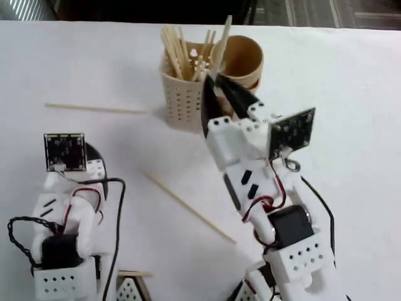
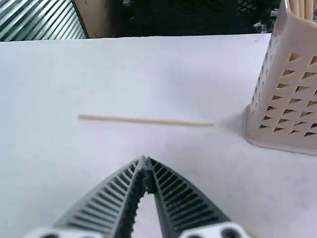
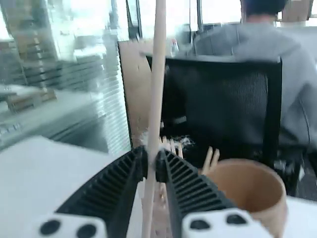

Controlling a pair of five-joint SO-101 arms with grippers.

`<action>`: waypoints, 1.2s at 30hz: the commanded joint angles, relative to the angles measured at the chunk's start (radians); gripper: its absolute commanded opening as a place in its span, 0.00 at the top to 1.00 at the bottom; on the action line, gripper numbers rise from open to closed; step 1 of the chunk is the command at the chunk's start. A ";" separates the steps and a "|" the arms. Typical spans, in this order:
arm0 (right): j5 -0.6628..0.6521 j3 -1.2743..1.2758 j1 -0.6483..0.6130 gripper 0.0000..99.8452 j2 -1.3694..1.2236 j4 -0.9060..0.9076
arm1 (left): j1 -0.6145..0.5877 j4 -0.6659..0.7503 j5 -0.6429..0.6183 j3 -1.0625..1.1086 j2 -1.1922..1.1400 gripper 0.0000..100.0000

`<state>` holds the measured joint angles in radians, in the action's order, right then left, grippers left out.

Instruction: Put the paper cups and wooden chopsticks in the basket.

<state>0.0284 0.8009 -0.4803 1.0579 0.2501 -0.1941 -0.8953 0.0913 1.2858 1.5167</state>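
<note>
We've got the right end effector [image 3: 151,159] clamped on a slim wooden chopstick [image 3: 158,74], upright by the perforated basket [image 1: 182,103], with the brown paper cup [image 1: 242,58] just beside it. The left end effector [image 2: 146,161] is pressed together, and another chopstick [image 2: 146,120] lies flat on the desk [image 1: 351,94].

So the basket [image 1: 182,94] sits toward the back of the table [image 1: 351,81], about mid-width. A bunch of chopsticks [image 1: 182,50] stands in it, and a paper cup [image 1: 241,59] is right up against its right side. One loose chopstick [image 1: 94,108] lies flat to the left of the basket. A second chopstick [image 1: 191,207] lies diagonally nearer the front, between the two arms. The right gripper [image 1: 216,81] is just in front of the basket and cup, with an upright chopstick [image 3: 158,74] pinched between its fingers. The left gripper [image 2: 146,163] is at the front left, with the loose chopstick ahead of it.
</note>
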 commanded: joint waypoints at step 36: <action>-0.218 -0.710 -0.056 0.90 -0.532 0.837 | -0.012 0.054 -0.005 0.014 0.015 0.98</action>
<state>-0.1803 0.1350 -0.5017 0.4611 0.8332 -0.1941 -0.8646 0.0913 1.3042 1.5167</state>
